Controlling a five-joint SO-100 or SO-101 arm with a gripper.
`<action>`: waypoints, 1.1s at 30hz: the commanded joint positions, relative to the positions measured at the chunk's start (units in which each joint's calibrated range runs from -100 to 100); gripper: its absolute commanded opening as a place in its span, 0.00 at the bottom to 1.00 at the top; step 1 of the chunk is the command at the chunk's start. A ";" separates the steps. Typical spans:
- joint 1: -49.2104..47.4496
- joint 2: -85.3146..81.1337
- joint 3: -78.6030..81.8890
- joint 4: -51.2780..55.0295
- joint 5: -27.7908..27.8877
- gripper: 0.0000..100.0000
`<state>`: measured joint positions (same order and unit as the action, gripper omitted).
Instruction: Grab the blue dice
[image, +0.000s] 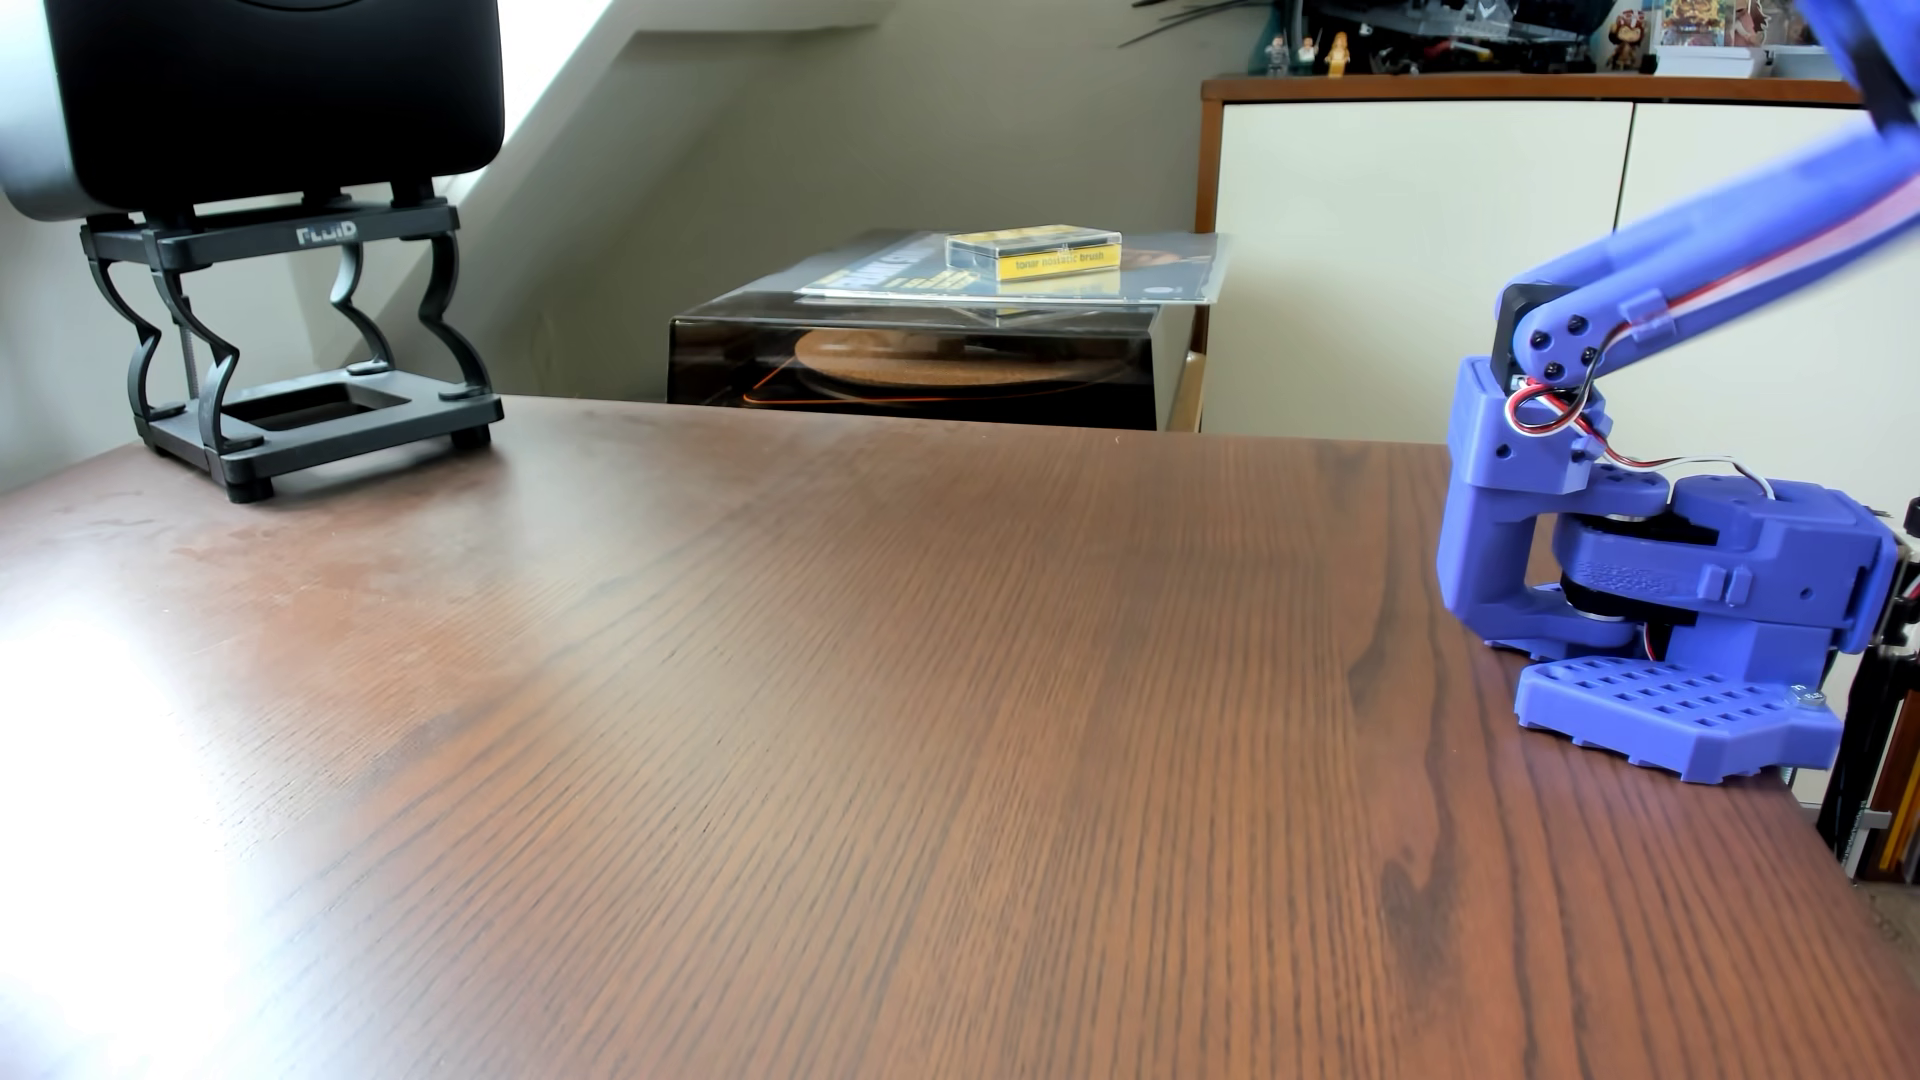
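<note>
From where I stand the arm's base (1673, 665) is fixed at the right edge of the tabletop (831, 727), its limb rising out of frame, so the claw is out of sight and its state unknown; no dice shows on the wood, only a speaker stand (301, 353) far left

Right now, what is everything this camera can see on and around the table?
Table: one, dark brown wood grain, fills the foreground.
Speaker: one, black, top left, on a stand.
Speaker stand: one, black, table's far left corner.
Turntable with clear dust cover: one, behind the table.
Record sleeve: one, on the dust cover.
Cassette case: one, yellow and clear, on the sleeve.
Cabinet: one, cream doors, wooden top, far right.
Figurines: several, on the cabinet.
Dice: none visible.
Robot arm: one, blue, table's right edge; pincer out of view.
</note>
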<state>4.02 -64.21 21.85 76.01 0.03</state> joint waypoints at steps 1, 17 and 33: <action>-0.75 -11.17 8.71 -3.46 -0.18 0.02; -10.57 -18.04 20.20 -6.54 1.45 0.03; -8.28 -15.11 24.53 -6.62 4.07 0.23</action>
<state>-4.75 -80.52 46.70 70.97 3.90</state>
